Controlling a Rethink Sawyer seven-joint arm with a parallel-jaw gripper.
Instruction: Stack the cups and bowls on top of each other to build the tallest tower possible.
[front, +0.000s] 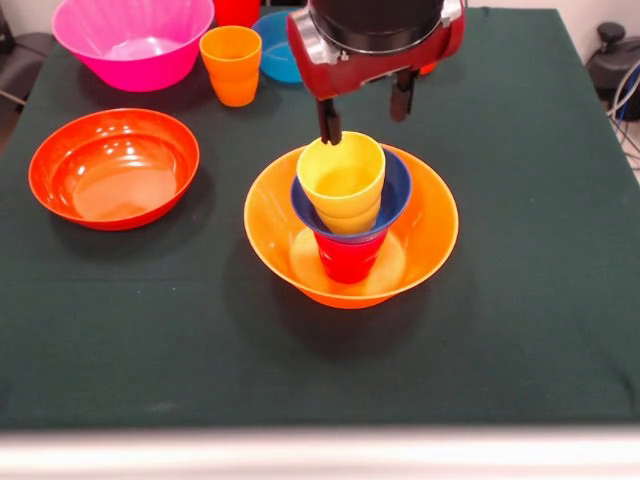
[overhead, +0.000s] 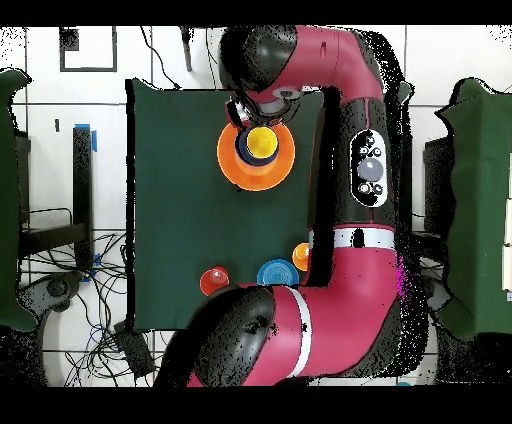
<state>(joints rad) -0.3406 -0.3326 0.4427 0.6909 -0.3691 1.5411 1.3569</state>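
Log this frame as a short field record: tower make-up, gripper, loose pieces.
tower: red cup in big yellow-orange bowl, dark blue bowl on it, yellow cup on top
gripper: open, just behind the top cup's rim
loose: orange-red bowl, pink bowl, orange cup, light blue bowl
surface: dark green table

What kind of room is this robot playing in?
Probably a robot lab: the arm reaches over one green-covered table on a tiled floor, with loose cables around it and bright plastic bowls laid out.
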